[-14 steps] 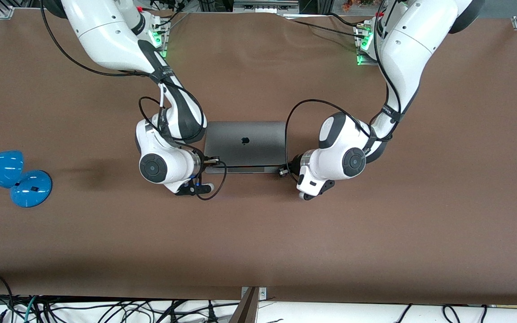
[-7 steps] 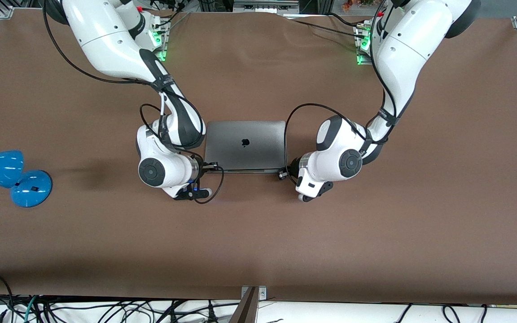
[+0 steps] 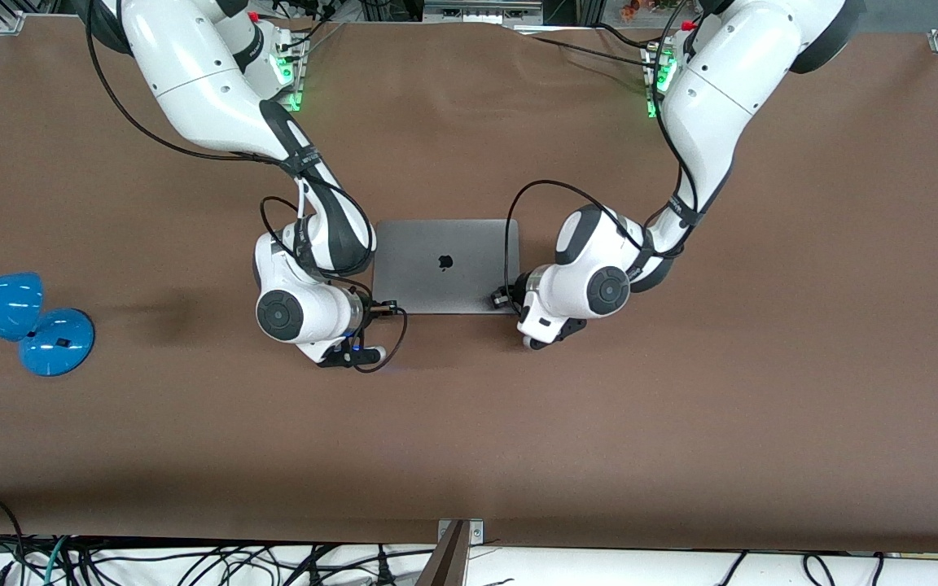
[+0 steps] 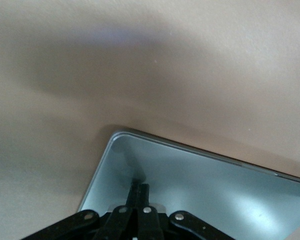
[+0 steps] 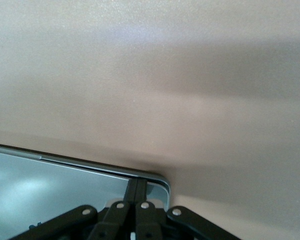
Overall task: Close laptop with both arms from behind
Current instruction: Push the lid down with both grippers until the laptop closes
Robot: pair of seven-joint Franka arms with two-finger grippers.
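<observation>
The grey laptop (image 3: 436,281) lies in the middle of the table, its lid with the dark apple logo facing up and down flat. My left gripper (image 3: 504,298) is shut, its fingertips resting on the lid's corner nearest the front camera at the left arm's end. The left wrist view shows that gripper (image 4: 139,186) touching the lid (image 4: 205,185) near the rounded corner. My right gripper (image 3: 387,308) is shut too and rests on the lid's other near corner. In the right wrist view, that gripper (image 5: 139,183) sits just inside the lid's edge (image 5: 50,192). Neither gripper holds anything.
A blue desk lamp (image 3: 21,321) lies on the brown table (image 3: 469,423) toward the right arm's end. Cables loop beside both wrists. Loose cables hang below the table's edge nearest the front camera.
The lid has come down: the strip of laptop base seen under its near edge is now covered. My left wrist moved toward the laptop and a little toward the robots' bases.
</observation>
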